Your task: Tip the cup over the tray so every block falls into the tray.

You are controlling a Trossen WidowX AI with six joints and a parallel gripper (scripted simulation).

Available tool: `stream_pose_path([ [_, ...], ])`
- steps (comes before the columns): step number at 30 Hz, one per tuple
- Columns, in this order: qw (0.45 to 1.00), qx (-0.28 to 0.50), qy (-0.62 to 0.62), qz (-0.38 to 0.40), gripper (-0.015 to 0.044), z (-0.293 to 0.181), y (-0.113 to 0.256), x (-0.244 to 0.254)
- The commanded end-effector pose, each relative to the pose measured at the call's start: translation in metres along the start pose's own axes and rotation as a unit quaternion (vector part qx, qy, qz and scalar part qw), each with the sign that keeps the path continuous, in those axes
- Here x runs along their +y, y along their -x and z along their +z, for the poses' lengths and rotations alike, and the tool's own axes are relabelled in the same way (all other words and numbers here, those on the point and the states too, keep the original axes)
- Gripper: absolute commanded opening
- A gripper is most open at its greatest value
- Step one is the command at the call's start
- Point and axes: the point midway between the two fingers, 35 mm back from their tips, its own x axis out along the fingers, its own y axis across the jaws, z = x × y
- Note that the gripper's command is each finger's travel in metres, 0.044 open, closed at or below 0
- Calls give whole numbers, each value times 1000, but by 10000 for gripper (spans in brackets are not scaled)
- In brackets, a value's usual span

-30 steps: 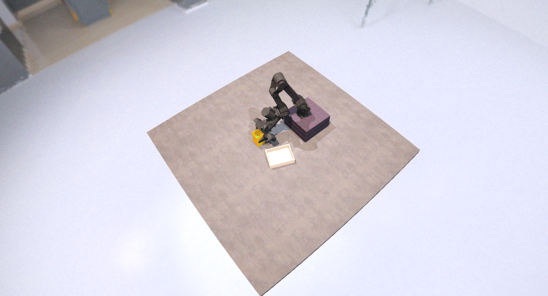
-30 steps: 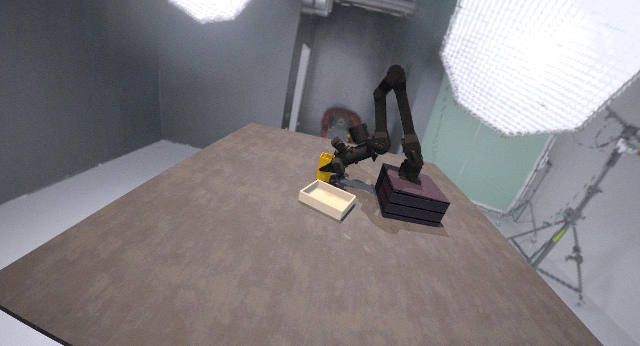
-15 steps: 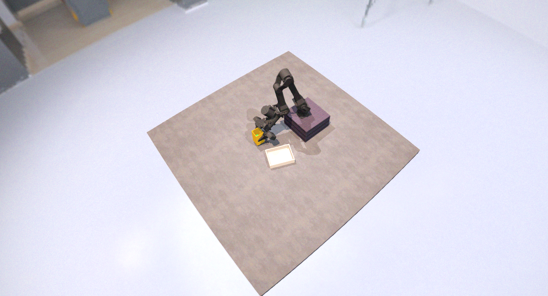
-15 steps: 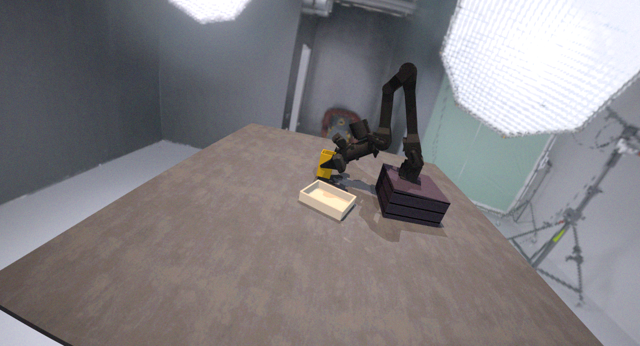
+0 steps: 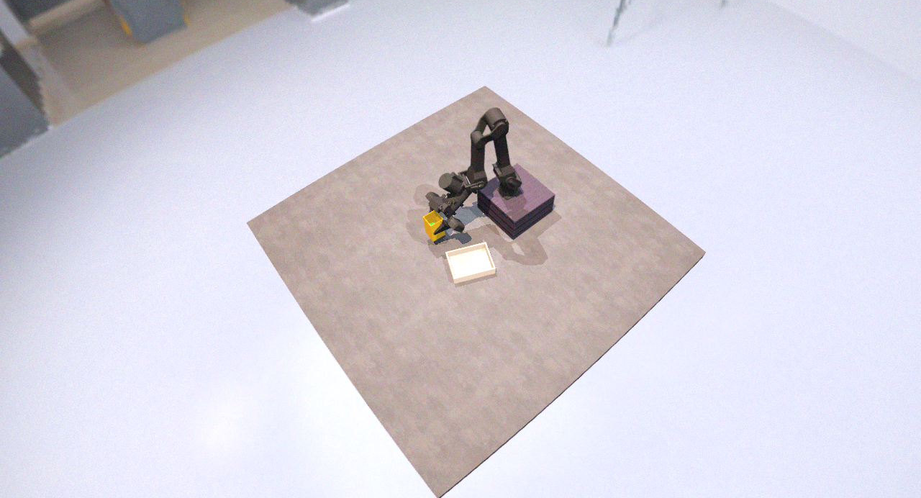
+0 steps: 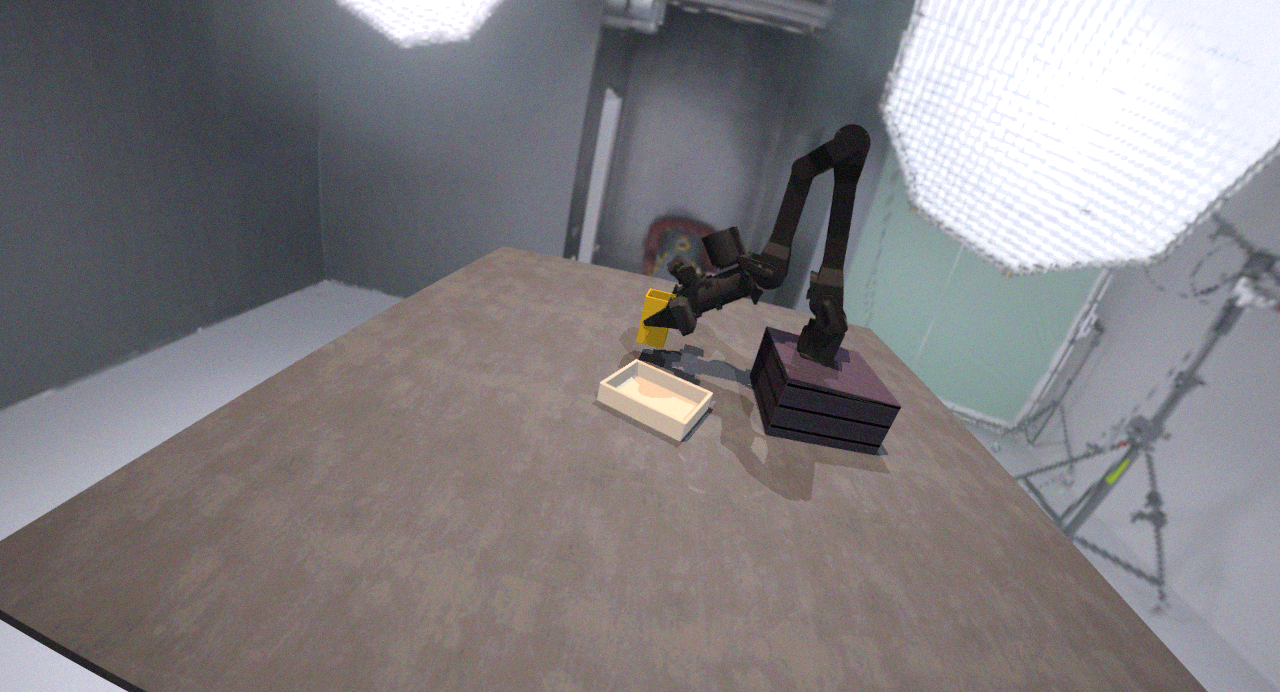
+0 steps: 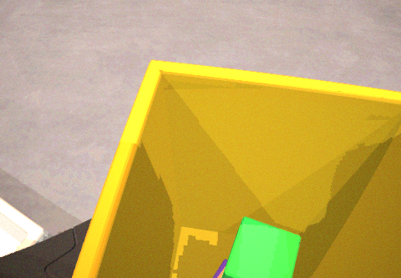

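So the tool (image 5: 444, 227) (image 6: 673, 312) has the yellow cup (image 5: 434, 227) (image 6: 653, 319) (image 7: 276, 79) gripped, pretty much upright, and only the wrist view really shows what's inside: a green block (image 7: 263, 249) plus a sliver of something purple (image 7: 220, 269). Top and exterior views give you the rest, with the cream tray (image 5: 455, 278) (image 6: 640, 412) on the table (image 5: 360, 288) (image 6: 402, 473) (image 7: 75, 40) near the tool and the dark purple stand (image 5: 537, 201) (image 6: 832, 415) under the arm (image 5: 476, 153) (image 6: 792, 206) farther off, and nothing tall sits between cup and tray.
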Motion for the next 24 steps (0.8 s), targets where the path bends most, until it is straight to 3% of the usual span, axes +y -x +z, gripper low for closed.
stream_pose_path([
  [1, 1000, -6, -1, -2, 0, 8, 3, -1],
  [12, 1000, -6, 1, 0, 0, 17, 8, 1],
  [24, 998, -6, 35, 49, 0, 25, 6, 48],
])
